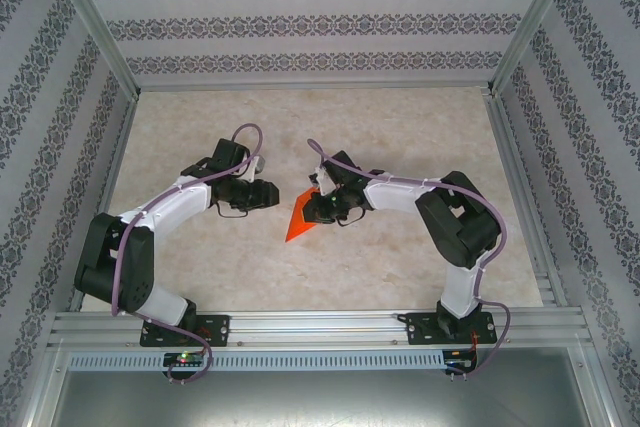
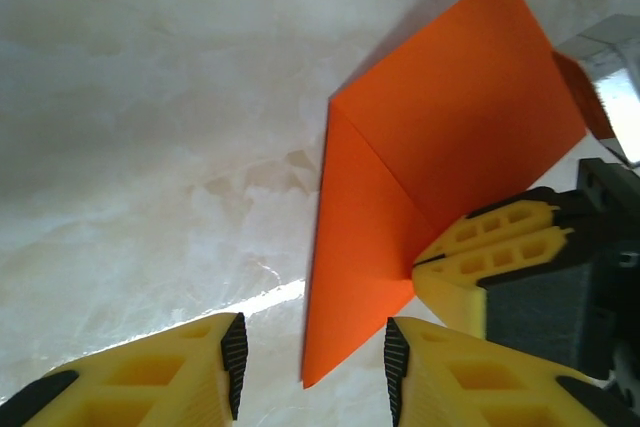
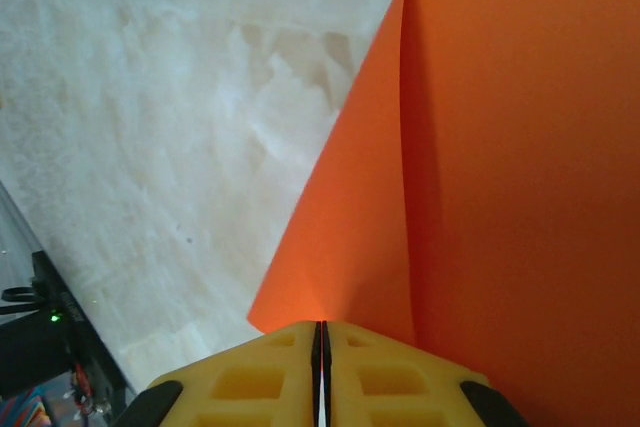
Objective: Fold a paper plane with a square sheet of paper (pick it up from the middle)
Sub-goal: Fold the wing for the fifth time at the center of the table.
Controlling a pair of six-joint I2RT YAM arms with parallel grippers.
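The right claw [image 3: 321,347] is pinched shut on the near edge of the orange paper [image 3: 500,177]. The paper is bright and plain, folded along one sharp crease. It sits between both claws, over the middle of the pale table [image 3: 150,97]. The left claw [image 2: 314,365] gapes beside it, holding nothing.

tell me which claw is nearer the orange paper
Right. The right claw is shut on an edge of the orange paper; the left claw stands open just short of it, not touching.
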